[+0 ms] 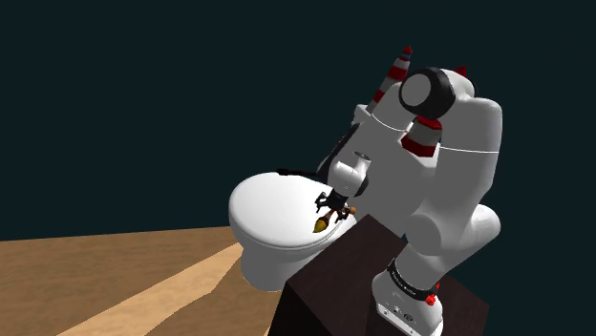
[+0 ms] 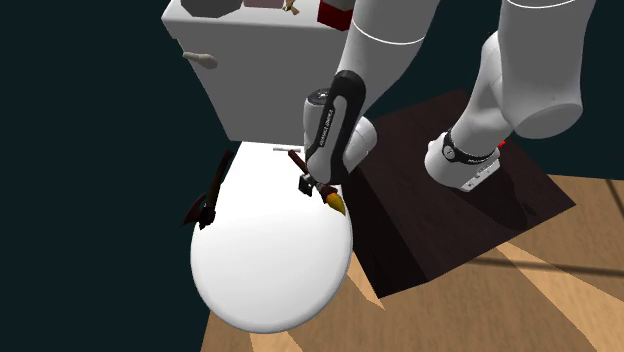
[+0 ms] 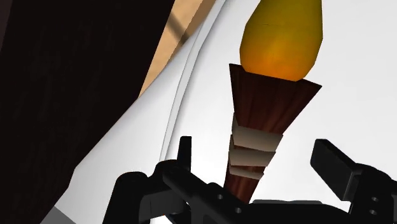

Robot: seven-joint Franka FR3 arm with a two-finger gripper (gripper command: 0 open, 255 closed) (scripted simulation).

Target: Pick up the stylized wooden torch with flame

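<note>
Brown ribbed torch [image 3: 270, 95] with orange flame, lying on white toilet lid [image 2: 260, 270] near the edge beside dark stand [image 2: 430, 220]. Straddled by black end effector [image 3: 257, 151], spread open either side of the handle, seemingly touching neither side.

I count one torch [image 3: 273, 102] between my claw's [image 3: 257, 153] two fingers [image 3: 337, 167], one white toilet [image 2: 270, 285] beneath the claw, one dark slender thing [image 2: 207, 195] beside it, one dark stand [image 2: 430, 215], and at least two red-and-white striped cones [image 1: 399, 69] beyond.
</note>
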